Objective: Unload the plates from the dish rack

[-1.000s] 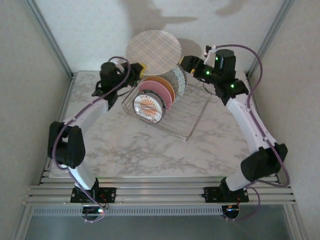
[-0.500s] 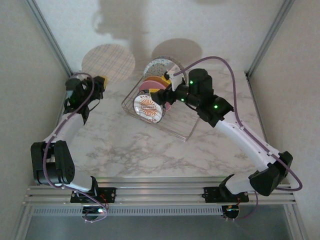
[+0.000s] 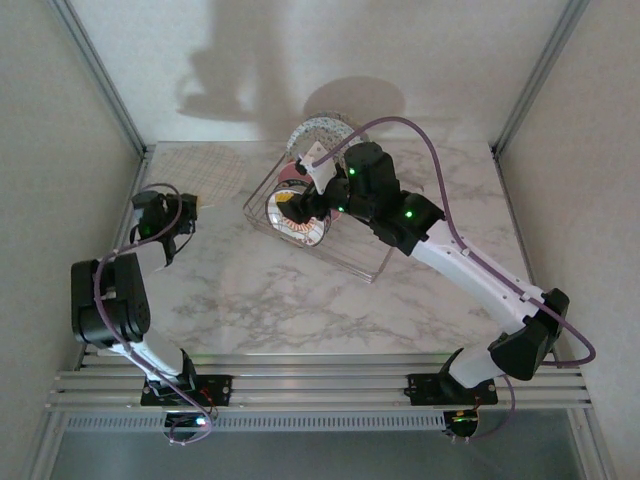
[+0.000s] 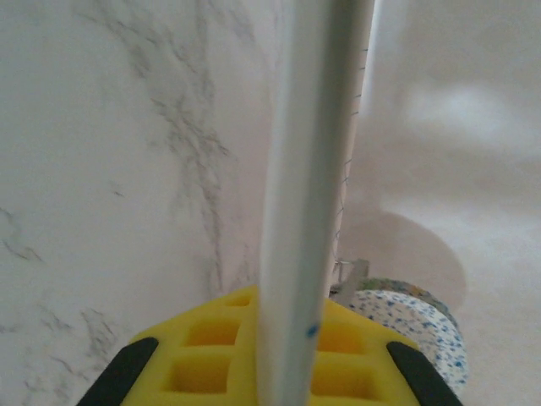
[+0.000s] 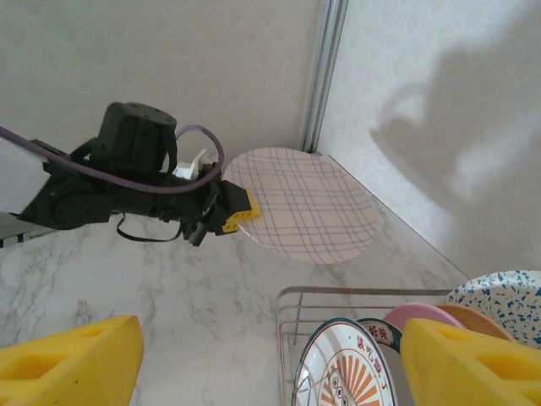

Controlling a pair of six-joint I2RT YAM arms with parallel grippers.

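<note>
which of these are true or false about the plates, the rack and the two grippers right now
1. The left gripper is shut on the rim of the checked plate. True.
2. The checked plate stands in the dish rack. False: it is out of the rack, by the far left corner of the table.
3. The right gripper is clamped on the emblem plate. False: it is open, its fingers wide apart above that plate.
4. The pink plate stands between the emblem plate and the orange plate. True.
</note>
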